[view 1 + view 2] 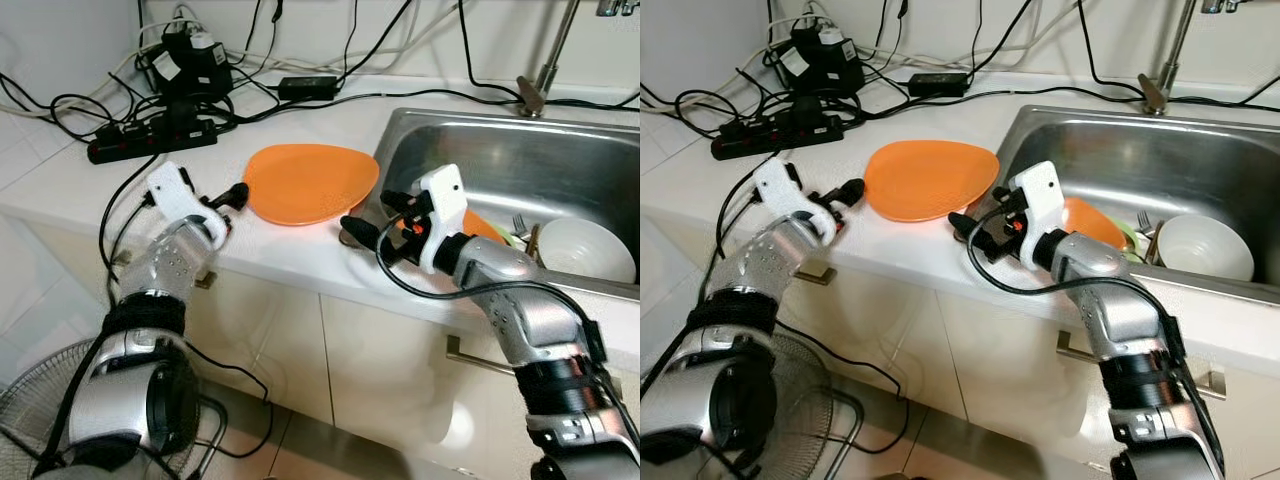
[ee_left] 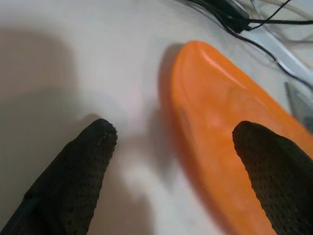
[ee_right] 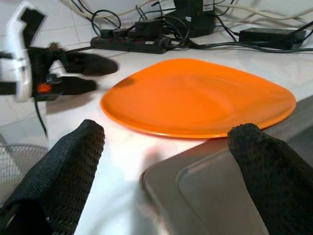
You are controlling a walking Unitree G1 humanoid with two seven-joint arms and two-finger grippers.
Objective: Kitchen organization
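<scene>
White stone counter (image 1: 300, 250) carries the flat orange triangular plate (image 1: 310, 182), which lies just beside the left rim of the stainless steel sink basin (image 1: 520, 150). Black power strip (image 1: 150, 140) and a tangle of black cables (image 1: 250, 90) sit behind the plate, near the wall.

Step in hand, as I judge it: taking hold of the plate. Both grippers flank it.
- Left gripper (image 1: 233, 196): jaws spread, tips just beside the plate's left edge; in the wrist view one finger (image 2: 73, 171) is over bare counter, the other over the plate's surface.
- Right gripper (image 1: 362, 232): jaws spread, at the counter's front corner of the sink, near the plate's right edge, not touching it.

To do it well: the plate lies flat, so one finger probably has to slide under the rim, low and nearly level with the counter. Straddle the edge before closing. Keep clear of the cables behind.

Containers:
- Sink holds a white round bowl (image 1: 585, 248), looks empty.
- Beside it an orange dish (image 1: 1092, 222), partly hidden by the right wrist.
- Metal fork (image 1: 520, 225) standing between them; something green there too, too small to name.
</scene>
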